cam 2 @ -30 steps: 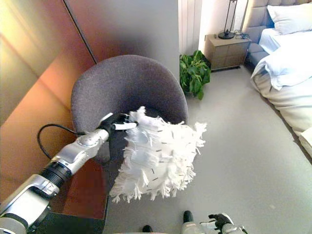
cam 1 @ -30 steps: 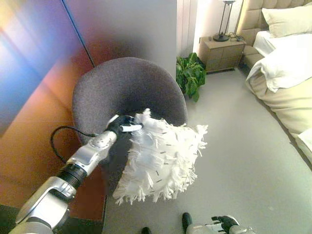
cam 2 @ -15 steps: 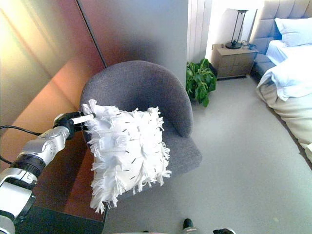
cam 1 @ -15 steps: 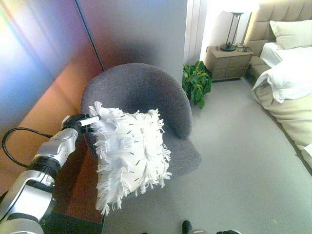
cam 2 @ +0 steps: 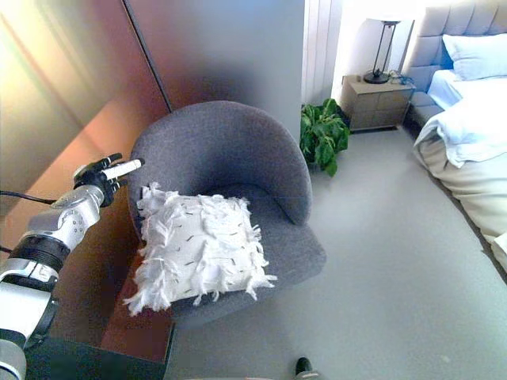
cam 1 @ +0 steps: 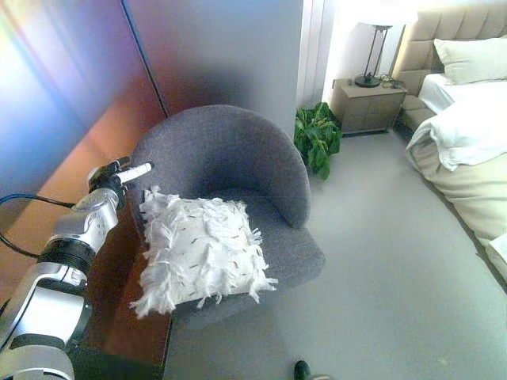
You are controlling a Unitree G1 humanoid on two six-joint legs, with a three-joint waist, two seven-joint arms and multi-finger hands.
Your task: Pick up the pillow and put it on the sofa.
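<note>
Moved: we see the pillow has dropped from the left robot hand onto the sofa seat.
Robot hand: fingers straight, empty, above-left of the pillow.
Why: we judge it released.

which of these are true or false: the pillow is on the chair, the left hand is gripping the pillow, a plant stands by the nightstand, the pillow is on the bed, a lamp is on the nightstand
1. The pillow lies on the chair. True.
2. The left hand grips the pillow. False: it is open and apart from the pillow, up at the chair's left edge.
3. A plant stands by the nightstand. True.
4. The pillow is on the bed. False: it is on the chair seat.
5. A lamp stands on the nightstand. True.
</note>
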